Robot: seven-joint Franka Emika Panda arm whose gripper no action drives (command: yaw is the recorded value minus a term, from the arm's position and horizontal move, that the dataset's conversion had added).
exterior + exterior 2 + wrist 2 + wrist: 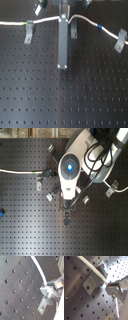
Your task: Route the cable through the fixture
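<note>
Cable (45, 20) runs across the far part of the perforated board (60, 95) in the first exterior view, resting on a grey clip (28, 30) on that view's left and another clip (120, 40) on its right. We see our gripper (111, 288) clenched on the cable in both wrist views.

In the second exterior view the arm reaches in from the second exterior view's upper right, its white wrist with a glowing blue light pointing straight down over the tabletop (20, 223). The hand (65, 208) hangs below it, mostly hidden. In both wrist views the hand's metal fingers (115, 287) appear closed on the cable (40, 272).
</note>
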